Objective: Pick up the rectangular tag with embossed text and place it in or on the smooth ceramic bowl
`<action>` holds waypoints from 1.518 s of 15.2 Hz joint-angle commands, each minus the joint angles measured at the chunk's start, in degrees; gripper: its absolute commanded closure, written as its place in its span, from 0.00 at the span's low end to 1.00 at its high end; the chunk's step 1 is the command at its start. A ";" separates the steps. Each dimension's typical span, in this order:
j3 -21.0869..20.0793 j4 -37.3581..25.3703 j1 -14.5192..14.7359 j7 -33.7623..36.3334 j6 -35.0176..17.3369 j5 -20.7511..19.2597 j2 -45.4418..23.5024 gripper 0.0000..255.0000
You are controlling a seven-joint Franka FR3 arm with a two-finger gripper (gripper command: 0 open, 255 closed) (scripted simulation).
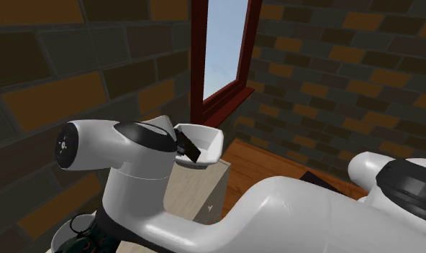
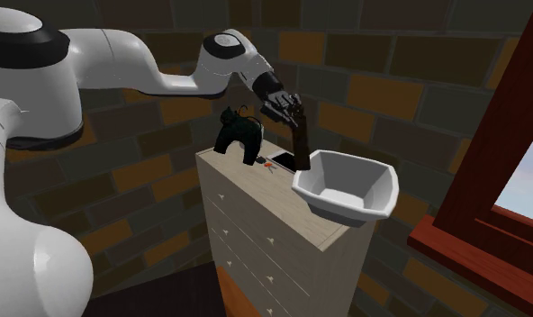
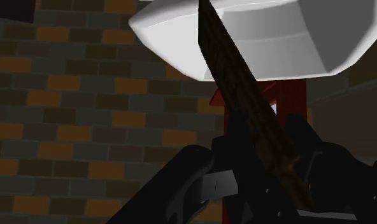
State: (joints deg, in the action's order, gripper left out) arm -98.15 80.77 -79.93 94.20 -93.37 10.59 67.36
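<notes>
The tag (image 2: 301,144) is a long dark brown strip hanging nearly upright from my black gripper (image 2: 293,113). Its lower end sits right at the near rim of the white bowl (image 2: 347,185). In the wrist view the tag (image 3: 241,102) runs from between the fingers (image 3: 193,184) up across the bowl's (image 3: 263,38) rim and inside. The gripper (image 3: 270,181) is shut on the tag. In the shoulder view the tag (image 1: 189,149) shows as a dark sliver against the bowl (image 1: 206,142), and the arm hides the hand.
The bowl stands at one end of a pale chest of drawers (image 2: 283,243). A black figurine (image 2: 239,135) and a small orange item (image 2: 269,165) share its top. Brick walls surround it, and a red-framed window (image 1: 222,54) is beyond.
</notes>
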 commanded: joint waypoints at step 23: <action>-16.97 5.62 -10.53 10.07 -12.00 -14.22 -8.91 1.00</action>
State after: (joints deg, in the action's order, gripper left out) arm -113.03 86.99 -89.49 103.20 -105.55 -11.88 59.31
